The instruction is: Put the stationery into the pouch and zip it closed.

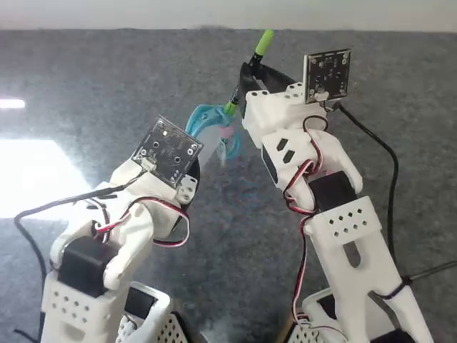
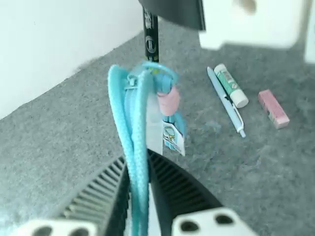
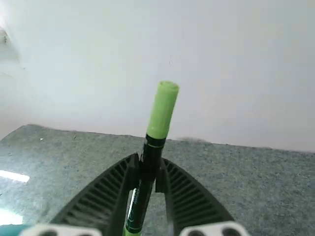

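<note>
Grey tabletop (image 1: pixel 107 71) before a white wall (image 3: pixel 221 59). My left gripper (image 2: pixel 138 167) clamps the light-blue pouch (image 2: pixel 133 123) edge-up above the tabletop, and my right gripper (image 3: pixel 147 167) grips a green-capped marker (image 3: pixel 160 110), its lower end at the pouch's top. Beyond the pouch lie a pen (image 2: pixel 226 101), a glue stick (image 2: pixel 230 86) and a pink eraser (image 2: pixel 273 108).

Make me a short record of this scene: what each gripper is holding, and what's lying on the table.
left gripper: shut on pouch, held off the table
right gripper: shut on marker, green cap up, lower end at the pouch top
on table: pen, glue stick, eraser
not yet in pouch: pen, glue stick, eraser
</note>
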Controlling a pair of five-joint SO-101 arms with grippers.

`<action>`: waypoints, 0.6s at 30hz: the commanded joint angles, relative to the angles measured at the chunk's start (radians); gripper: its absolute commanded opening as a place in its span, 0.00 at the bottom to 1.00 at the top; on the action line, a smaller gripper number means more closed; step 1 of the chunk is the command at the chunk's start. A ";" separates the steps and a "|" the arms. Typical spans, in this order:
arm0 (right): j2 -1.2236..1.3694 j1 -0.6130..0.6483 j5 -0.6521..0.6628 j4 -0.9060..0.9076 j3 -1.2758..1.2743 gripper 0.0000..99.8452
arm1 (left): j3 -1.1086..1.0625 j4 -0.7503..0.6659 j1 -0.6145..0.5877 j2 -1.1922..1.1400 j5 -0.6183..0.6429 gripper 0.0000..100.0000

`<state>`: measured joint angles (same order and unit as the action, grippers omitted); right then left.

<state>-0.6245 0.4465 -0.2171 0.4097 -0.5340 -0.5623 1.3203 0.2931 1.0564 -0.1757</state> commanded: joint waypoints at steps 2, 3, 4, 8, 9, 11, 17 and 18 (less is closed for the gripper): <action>-0.013 0.036 0.020 0.016 0.005 0.01 | 0.059 -0.048 -0.005 -0.002 0.002 0.01; -0.013 0.053 0.020 0.028 0.005 0.01 | 0.059 -0.057 -0.003 0.000 -0.006 0.01; -0.013 0.073 0.020 0.044 0.006 0.01 | 0.059 -0.064 -0.003 0.000 -0.008 0.01; -0.015 0.124 0.020 0.082 0.018 0.01 | 0.058 -0.066 -0.006 0.002 -0.009 0.01; -0.019 0.124 0.020 0.099 0.029 0.01 | 0.058 -0.066 -0.008 0.003 -0.009 0.01; -0.035 0.122 0.018 0.148 0.063 0.01 | 0.053 -0.064 -0.009 0.000 -0.017 0.01; -0.070 0.124 0.017 0.283 0.120 0.01 | 0.050 -0.072 -0.009 0.008 -0.040 0.01; -0.068 0.120 0.015 0.283 0.120 0.01 | 0.050 -0.072 -0.009 0.008 -0.041 0.01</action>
<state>-0.6567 0.5631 -0.2171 0.6720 -0.4680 -0.5623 1.2896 0.2931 1.0564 -0.1987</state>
